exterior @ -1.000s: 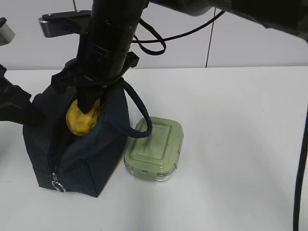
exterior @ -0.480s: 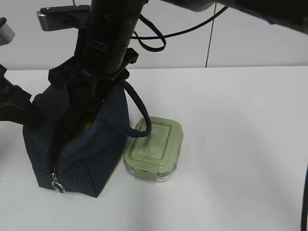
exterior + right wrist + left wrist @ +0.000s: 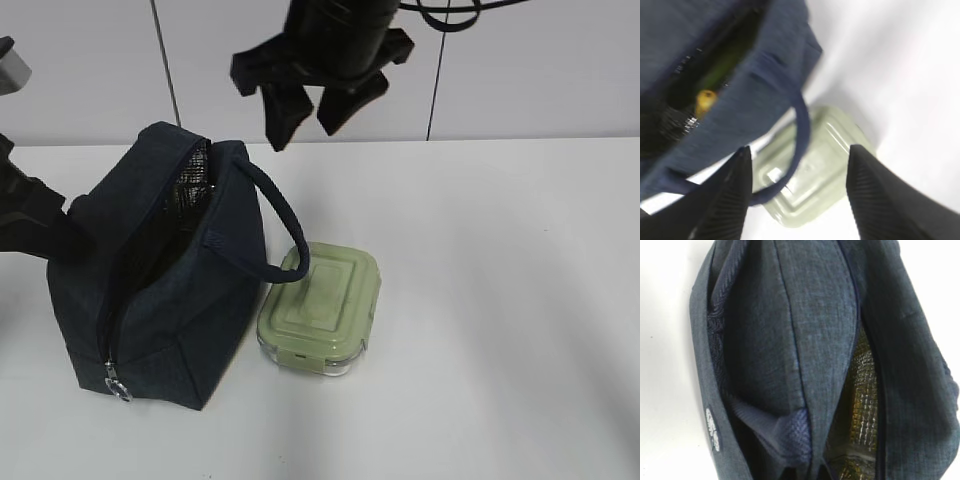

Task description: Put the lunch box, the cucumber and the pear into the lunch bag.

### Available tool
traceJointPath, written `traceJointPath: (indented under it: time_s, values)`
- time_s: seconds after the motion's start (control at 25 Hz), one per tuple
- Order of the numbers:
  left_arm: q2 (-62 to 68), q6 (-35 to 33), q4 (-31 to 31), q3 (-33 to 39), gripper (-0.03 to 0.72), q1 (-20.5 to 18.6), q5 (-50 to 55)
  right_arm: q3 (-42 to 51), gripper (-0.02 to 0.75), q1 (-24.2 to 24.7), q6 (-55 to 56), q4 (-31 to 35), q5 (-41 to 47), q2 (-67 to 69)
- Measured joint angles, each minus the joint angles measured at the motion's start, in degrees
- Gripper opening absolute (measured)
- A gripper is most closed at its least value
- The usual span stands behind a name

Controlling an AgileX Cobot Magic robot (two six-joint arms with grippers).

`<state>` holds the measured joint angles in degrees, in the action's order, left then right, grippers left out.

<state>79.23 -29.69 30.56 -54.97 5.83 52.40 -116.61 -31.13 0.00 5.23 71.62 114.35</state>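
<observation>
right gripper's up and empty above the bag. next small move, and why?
Probably swing the right gripper right and down over the lunch box. Its jaws are open and empty, the right wrist view shows yellow and green already inside the lunch bag, likely the pear and the cucumber, and the box alone sits on the table against the bag's side, with the strap handle draped onto its lid.

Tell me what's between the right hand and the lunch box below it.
In the right wrist view, the lunch bag's strap handle loops across the lunch box, between the open right hand and the lid.
</observation>
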Motion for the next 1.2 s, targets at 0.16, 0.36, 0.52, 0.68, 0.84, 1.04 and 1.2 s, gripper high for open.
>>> traceJointPath:
  time_s: [0.16,0.36,0.52,0.68,0.84,1.04,1.2]
  values:
    - [0.00,0.00,0.00,0.00,0.001,0.00,0.00,8.92,0.421,4.23,0.00,0.38,-0.12,-2.24]
    - [0.00,0.00,0.00,0.00,0.001,0.00,0.00,23.96,0.413,7.51,-0.35,1.49,-3.99,-7.28]
    - [0.00,0.00,-0.19,0.00,0.001,0.00,0.00,35.25,0.413,8.18,-0.72,4.91,-12.19,-10.61]
    - [0.00,-0.05,-0.42,0.00,0.001,0.00,0.22,44.32,0.413,11.91,-8.50,20.92,-19.86,-11.57]
    - [0.00,-0.05,-0.42,0.00,0.001,0.00,0.44,51.56,0.413,16.85,-20.45,38.99,-23.85,-11.70]
    - [0.00,-0.05,-0.42,0.00,0.001,0.00,0.44,60.23,0.413,20.52,-36.46,60.47,-27.63,-11.83]
    - [0.00,-0.05,-0.42,0.00,0.001,0.00,0.45,68.25,0.413,22.66,-54.76,83.54,-27.63,-11.83]
